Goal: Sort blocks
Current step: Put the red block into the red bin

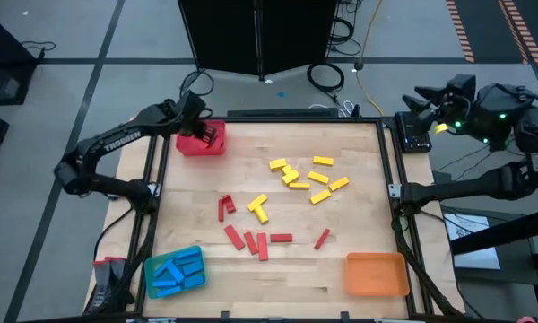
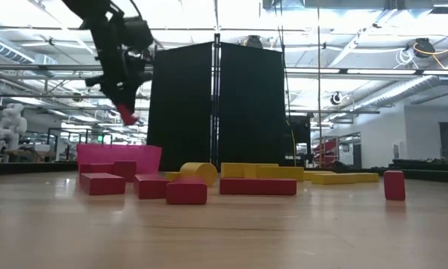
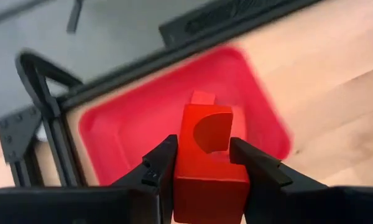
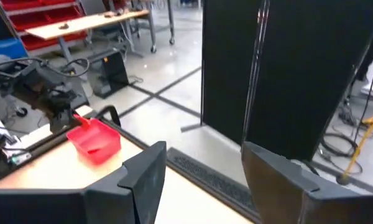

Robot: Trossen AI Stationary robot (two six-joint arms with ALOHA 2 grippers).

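Note:
My left gripper is at the table's far left corner, above the red tray, and is shut on a red block with a half-round notch. The low view shows the gripper high above the tray. Several red blocks and yellow blocks lie flat on the table's middle. Blue blocks lie in a blue tray. My right gripper is open and empty, off the table beyond its far right corner. My left gripper pinches the red block by its two opposite sides between its two fingers. The fingers slant down from above. The block's notched end sticks out past the fingertips. The block is lifted clear, above the red tray.
An orange tray stands at the near right corner and the blue tray at the near left. A dark frame runs along the table's edges. Bare wood shows between the red tray and the loose blocks.

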